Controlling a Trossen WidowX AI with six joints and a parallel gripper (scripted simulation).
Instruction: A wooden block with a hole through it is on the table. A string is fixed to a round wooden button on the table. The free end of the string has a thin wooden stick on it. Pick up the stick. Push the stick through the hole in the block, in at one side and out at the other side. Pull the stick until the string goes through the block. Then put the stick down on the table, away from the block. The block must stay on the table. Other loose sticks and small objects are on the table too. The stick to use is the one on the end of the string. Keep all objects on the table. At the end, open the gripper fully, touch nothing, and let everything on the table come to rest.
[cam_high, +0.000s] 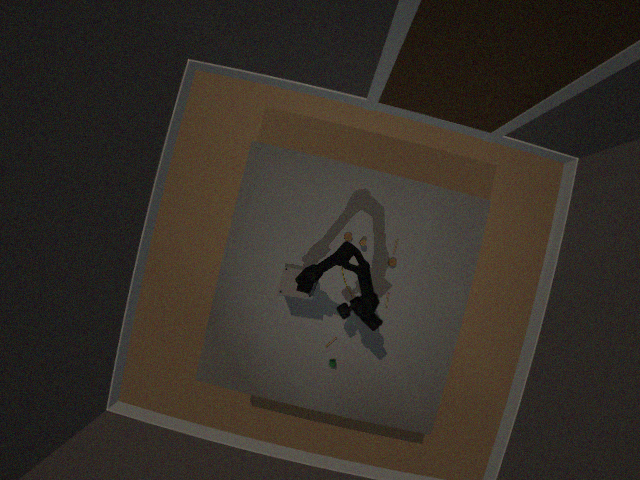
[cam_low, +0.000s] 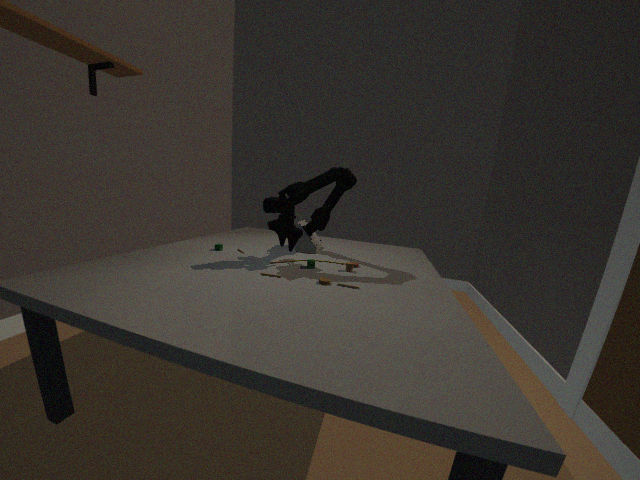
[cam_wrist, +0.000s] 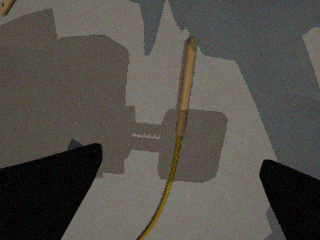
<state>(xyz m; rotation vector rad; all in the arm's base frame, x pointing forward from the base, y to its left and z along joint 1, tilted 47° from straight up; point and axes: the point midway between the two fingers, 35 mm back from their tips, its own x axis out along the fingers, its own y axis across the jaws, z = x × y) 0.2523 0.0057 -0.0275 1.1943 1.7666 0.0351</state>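
Note:
The stick on the string (cam_wrist: 186, 85) (cam_low: 281, 261) lies on the table. The yellow string (cam_wrist: 171, 175) (cam_low: 330, 261) (cam_high: 343, 276) curves from it towards the round wooden button (cam_high: 347, 236) (cam_low: 355, 265). A small tan piece (cam_high: 362, 241) (cam_low: 349, 268), seemingly the wooden block, stands beside the button; its hole is too small to make out. My gripper (cam_wrist: 182, 160) (cam_low: 287, 248) is open and empty above the table. In the wrist view the stick's string end lies between and beyond the fingertips. The top view has the fingers hidden under the arm.
A green cube (cam_low: 310, 264) stands near the string. Another green piece (cam_high: 332, 363) (cam_low: 218, 247) lies farther off, near a loose stick (cam_high: 331, 342) (cam_low: 240, 251). A second wooden disc (cam_high: 392, 261) (cam_low: 324, 281) lies between two loose sticks. The arm's shadow covers parts of the table.

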